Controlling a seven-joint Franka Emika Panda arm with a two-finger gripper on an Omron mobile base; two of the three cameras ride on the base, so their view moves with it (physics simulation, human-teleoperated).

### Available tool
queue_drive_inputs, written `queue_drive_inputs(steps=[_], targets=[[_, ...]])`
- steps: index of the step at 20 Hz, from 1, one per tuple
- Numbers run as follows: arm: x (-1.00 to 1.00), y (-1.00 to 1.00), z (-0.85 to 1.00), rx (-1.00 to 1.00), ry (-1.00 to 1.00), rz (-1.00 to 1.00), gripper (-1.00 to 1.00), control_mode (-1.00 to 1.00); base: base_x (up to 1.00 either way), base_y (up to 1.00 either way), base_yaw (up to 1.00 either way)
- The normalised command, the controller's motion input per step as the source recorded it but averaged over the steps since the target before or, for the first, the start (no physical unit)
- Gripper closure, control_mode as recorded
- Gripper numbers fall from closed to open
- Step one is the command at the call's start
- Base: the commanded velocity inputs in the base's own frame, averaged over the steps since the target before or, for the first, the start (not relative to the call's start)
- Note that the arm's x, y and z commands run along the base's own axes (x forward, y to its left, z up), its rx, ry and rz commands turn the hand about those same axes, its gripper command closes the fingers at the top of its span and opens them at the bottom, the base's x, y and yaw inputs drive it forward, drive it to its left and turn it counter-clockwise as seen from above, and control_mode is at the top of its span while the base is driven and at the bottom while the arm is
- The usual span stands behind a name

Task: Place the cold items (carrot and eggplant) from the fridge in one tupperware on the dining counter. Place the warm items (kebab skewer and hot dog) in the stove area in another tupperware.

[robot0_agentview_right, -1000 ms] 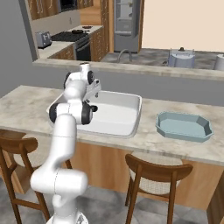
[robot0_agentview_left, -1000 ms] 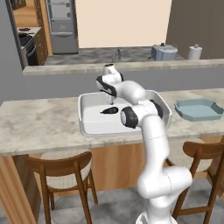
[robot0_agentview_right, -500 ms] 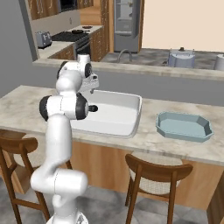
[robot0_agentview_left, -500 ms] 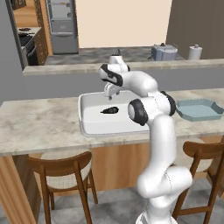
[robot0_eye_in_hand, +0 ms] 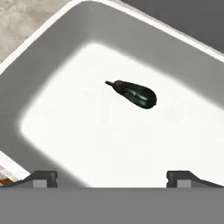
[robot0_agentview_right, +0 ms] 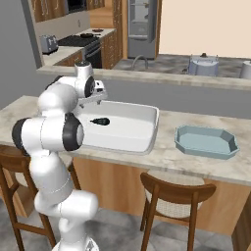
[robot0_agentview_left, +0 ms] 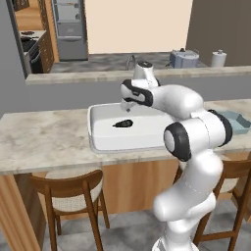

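The dark, glossy, teardrop-shaped eggplant point(robot0_eye_in_hand: 135, 94) lies alone on the floor of the large white rectangular tupperware point(robot0_agentview_left: 100, 142) on the beige stone dining counter point(robot0_agentview_left: 39, 144), while the two-finger gripper point(robot0_eye_in_hand: 111, 177) hovers above it with fingertips spread wide, holding nothing.

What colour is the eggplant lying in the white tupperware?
Very dark, almost black with a green sheen; the eggplant shows best in the hand view.
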Motion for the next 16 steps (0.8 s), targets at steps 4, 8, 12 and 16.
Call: queue_drive_inputs(steps=[4,8,12,16], targets=[[-1.0,0.0,0.61,0.07,-0.01,-0.36,-1.0,-1.0,0.0,0.0,0.0],[-1.0,0.0,0.64,0.18,0.0,-0.27,-1.0,-1.0,0.0,0.0,0.0],[-1.0,0.0,0.36,0.14,-0.04,-0.23,-1.0,-1.0,0.0,0.0,0.0],[-1.0,0.0,0.44,0.15,0.0,-0.25,-1.0,-1.0,0.0,0.0,0.0]])
